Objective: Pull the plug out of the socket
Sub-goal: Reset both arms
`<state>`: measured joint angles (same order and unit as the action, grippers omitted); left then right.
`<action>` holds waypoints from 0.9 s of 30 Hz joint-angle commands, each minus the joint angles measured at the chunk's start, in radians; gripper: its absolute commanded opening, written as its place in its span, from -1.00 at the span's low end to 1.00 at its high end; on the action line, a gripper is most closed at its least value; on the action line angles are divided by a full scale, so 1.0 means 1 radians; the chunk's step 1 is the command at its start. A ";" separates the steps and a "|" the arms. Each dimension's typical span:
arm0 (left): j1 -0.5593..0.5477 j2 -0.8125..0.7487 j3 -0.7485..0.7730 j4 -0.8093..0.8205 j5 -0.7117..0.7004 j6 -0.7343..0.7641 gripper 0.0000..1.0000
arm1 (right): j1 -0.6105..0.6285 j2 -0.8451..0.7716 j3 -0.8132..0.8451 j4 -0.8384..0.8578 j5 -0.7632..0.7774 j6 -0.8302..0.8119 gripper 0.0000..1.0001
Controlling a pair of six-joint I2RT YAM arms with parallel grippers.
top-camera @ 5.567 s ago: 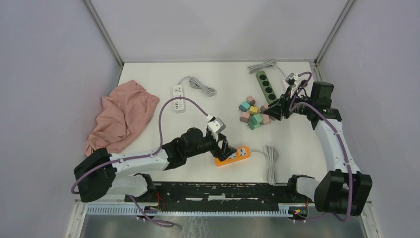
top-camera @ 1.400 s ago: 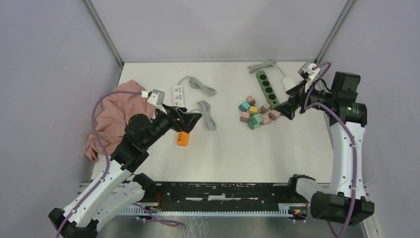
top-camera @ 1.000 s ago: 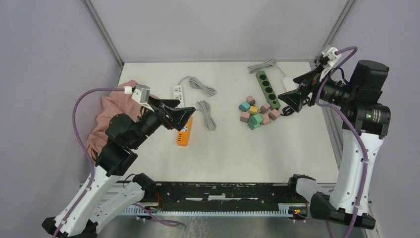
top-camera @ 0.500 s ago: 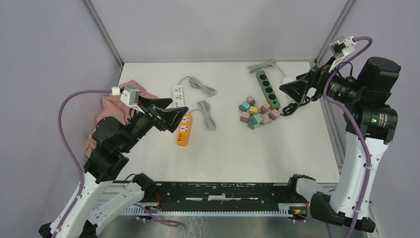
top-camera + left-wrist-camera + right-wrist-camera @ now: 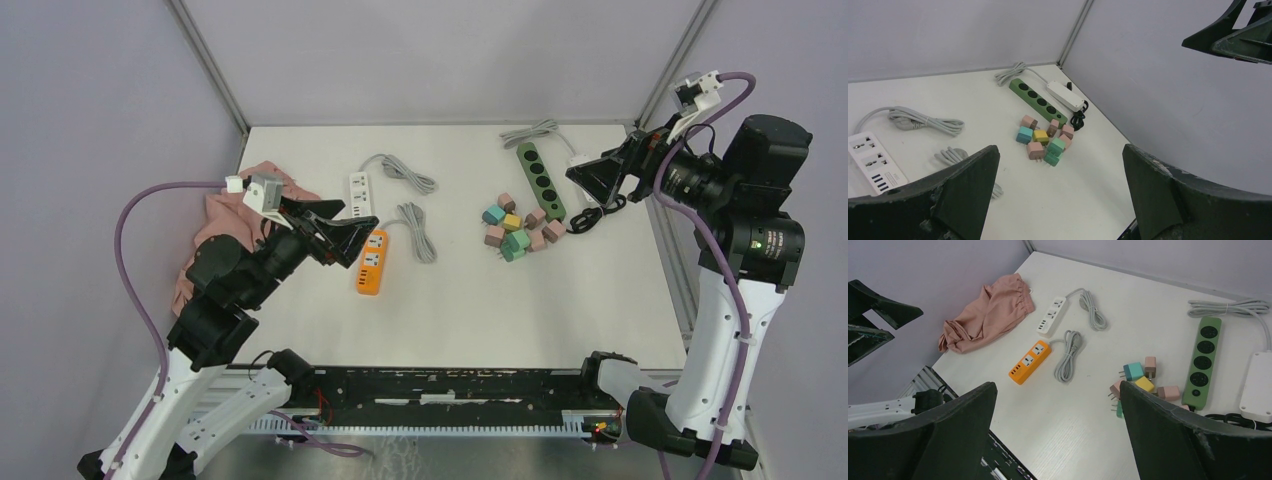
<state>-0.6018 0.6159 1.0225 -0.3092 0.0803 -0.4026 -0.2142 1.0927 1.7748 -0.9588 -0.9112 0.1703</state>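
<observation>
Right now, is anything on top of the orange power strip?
Nothing: in the right wrist view the orange power strip lies with its top face bare, nothing plugged in. Its underside cannot be seen.

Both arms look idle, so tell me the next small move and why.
Probably lower both arms to rest. The left gripper and right gripper are raised, open and empty. The orange strip, green strip and white strip show no plug in any socket, and the loose plugs lie in a heap beside the green strip.

white-and-black arms, purple cables
</observation>
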 commanded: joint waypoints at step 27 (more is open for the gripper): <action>0.002 -0.006 0.010 0.010 -0.011 0.050 0.99 | -0.004 -0.024 0.008 0.029 0.009 0.002 0.99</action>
<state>-0.6018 0.6140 1.0225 -0.3092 0.0795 -0.3935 -0.2142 1.0824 1.7744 -0.9592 -0.9112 0.1696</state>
